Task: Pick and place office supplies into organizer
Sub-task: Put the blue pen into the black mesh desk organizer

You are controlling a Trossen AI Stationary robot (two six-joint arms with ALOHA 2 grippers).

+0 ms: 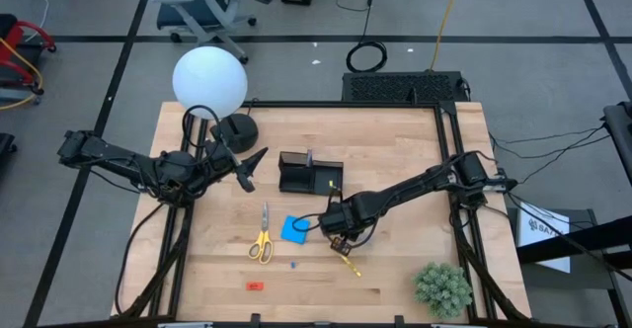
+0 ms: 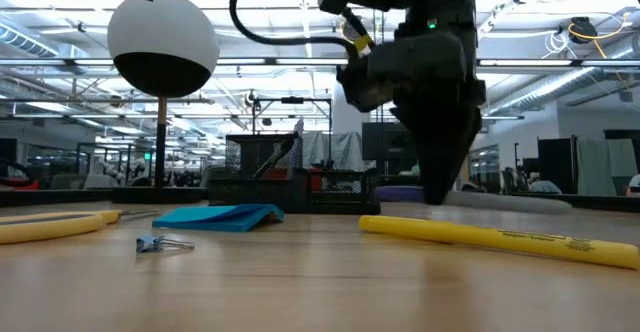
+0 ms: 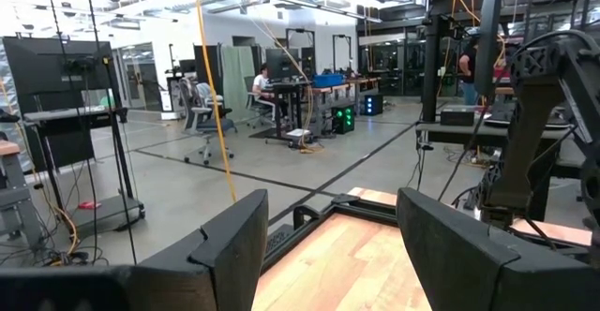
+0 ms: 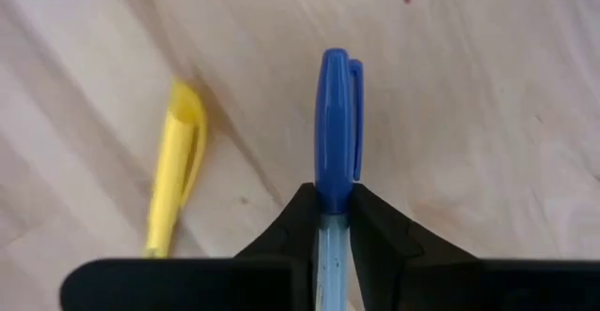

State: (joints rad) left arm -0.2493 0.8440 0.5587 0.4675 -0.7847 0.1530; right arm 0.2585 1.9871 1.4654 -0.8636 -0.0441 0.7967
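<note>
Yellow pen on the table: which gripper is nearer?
Right. The right gripper, shut on a blue pen, hangs right beside the yellow pen; the left gripper waits near the lamp base.

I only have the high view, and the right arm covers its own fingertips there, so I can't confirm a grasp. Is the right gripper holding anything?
Observer: Yes. The right wrist view shows the right gripper shut on a blue pen, with the capped end sticking out past the fingers.
Operator: Is the yellow pen next to it caught as well?
Observer: No. The yellow pen lies on the wood beside the blue one, apart from it and outside the fingers.
Operator: And the left gripper, near the lamp?
Observer: The left wrist view shows the left gripper open with nothing between its fingers, pointing out past the table edge toward the room.
</note>
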